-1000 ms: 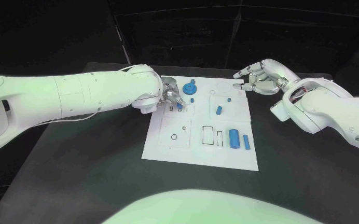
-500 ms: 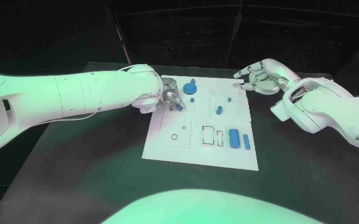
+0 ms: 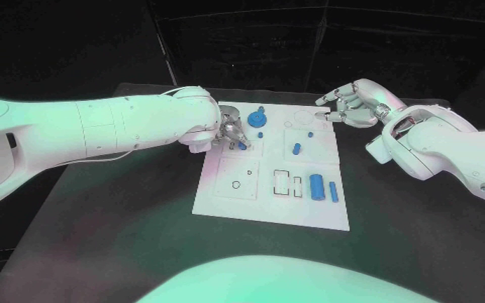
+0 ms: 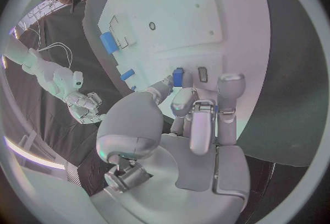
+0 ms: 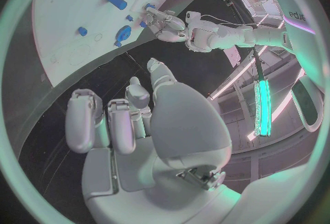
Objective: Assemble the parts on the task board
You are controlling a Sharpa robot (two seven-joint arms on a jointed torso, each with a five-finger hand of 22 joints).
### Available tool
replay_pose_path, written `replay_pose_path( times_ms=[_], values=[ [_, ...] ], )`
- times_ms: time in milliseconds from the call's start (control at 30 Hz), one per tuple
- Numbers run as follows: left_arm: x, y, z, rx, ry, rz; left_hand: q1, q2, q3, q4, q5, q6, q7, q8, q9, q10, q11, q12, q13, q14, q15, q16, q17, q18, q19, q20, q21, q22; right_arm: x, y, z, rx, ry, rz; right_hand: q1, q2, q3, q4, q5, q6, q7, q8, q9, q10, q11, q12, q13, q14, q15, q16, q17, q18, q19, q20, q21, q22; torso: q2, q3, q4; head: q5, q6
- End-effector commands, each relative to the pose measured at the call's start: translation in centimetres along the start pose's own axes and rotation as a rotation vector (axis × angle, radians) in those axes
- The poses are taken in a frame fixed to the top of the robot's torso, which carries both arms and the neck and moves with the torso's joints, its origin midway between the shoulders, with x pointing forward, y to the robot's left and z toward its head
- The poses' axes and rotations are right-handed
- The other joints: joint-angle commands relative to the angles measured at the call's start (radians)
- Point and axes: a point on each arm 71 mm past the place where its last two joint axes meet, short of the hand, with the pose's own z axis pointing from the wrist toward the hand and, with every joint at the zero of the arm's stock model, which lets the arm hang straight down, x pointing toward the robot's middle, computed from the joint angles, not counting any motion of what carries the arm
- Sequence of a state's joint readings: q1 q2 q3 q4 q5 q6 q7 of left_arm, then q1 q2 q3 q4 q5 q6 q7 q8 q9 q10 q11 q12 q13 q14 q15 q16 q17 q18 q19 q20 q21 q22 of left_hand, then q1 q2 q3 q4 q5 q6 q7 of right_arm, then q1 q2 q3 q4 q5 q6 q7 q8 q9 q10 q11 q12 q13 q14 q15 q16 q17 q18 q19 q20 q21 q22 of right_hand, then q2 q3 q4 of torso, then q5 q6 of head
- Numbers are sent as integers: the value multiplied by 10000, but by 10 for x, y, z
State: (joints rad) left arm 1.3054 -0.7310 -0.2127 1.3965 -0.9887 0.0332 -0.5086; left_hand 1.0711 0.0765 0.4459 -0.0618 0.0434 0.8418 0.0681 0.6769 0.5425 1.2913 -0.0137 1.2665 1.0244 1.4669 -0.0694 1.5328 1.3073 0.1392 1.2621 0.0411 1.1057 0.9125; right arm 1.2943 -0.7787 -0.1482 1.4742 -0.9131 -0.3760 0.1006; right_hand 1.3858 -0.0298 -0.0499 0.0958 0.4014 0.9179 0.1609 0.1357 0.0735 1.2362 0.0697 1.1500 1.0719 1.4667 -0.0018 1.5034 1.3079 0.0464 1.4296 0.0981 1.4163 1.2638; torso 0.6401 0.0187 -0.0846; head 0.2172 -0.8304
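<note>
Left hand [image 3: 230,133] covers far left corner of task board [image 3: 268,208]. Small blue part [image 4: 178,76] sits at its fingertips [image 4: 180,104]; cannot tell if pinched or only touched. Tiny marks on board too small to make out. Both arms cut off by picture edges.

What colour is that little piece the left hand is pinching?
Blue; the small piece in the left hand shows best in the left wrist view.

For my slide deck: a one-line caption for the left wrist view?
Left hand pinches a small blue part at the white task board.
</note>
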Motion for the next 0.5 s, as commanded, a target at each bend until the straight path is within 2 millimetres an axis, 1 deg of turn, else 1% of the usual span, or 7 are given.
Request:
replay_pose_path(
  times_ms=[33, 167, 300, 500],
  values=[
    [2, -1, 1, -66, 189, 188, 89, -15, 1448, -1369, 39, -1, -75, 49, 15, 64, -4, -55, -8, 856, -33, 29, 1760, -64, 67, -37, 56, 9, 0, 2, 1, -98, 22, 24, 49, 80, -36, 42, 46, -22, -26, 47, -12, -34, -6, -14, -2, 794, -57, -46, 1787, 180, -42, 1, -61, -2, 3, 5, -8, -13, -11],
    [1, -1, 2, -82, 204, 211, 90, -22, 1460, -1365, 39, 0, -74, 51, 18, 69, -3, -51, 0, 856, -33, 29, 1760, -63, 66, -37, 54, 8, 0, 2, 1, -100, 27, 26, 49, 80, -36, 42, 46, -22, -26, 47, -12, -34, -6, -14, -2, 794, -57, -46, 1787, 180, -42, 1, -61, -2, 3, 2, -9, -17, -5],
    [1, -2, 3, -108, 261, 252, 87, -33, 1473, -1360, 38, 1, -72, 53, 22, 83, -2, -37, 25, 858, -33, 31, 1766, -62, 62, -37, 48, 0, 0, 2, 1, -100, 27, 28, 49, 80, -36, 42, 46, -22, -26, 47, -12, -34, -6, -14, -2, 794, -57, -46, 1787, 180, -42, 1, -61, -2, 7, 11, -8, -26, -8],
    [2, -2, 5, -153, 348, 312, 3, -177, 1514, -1287, 39, 46, -89, 81, 54, 139, -8, 7, 96, 868, -35, 51, 1813, -72, 91, -37, 87, 61, 1, 3, 1, -110, 39, 33, 49, 80, -36, 42, 46, -22, -26, 47, -12, -34, -6, -14, -2, 794, -57, -46, 1787, 180, -42, 1, -61, -2, 2, 7, -3, -37, -28]
  ],
)
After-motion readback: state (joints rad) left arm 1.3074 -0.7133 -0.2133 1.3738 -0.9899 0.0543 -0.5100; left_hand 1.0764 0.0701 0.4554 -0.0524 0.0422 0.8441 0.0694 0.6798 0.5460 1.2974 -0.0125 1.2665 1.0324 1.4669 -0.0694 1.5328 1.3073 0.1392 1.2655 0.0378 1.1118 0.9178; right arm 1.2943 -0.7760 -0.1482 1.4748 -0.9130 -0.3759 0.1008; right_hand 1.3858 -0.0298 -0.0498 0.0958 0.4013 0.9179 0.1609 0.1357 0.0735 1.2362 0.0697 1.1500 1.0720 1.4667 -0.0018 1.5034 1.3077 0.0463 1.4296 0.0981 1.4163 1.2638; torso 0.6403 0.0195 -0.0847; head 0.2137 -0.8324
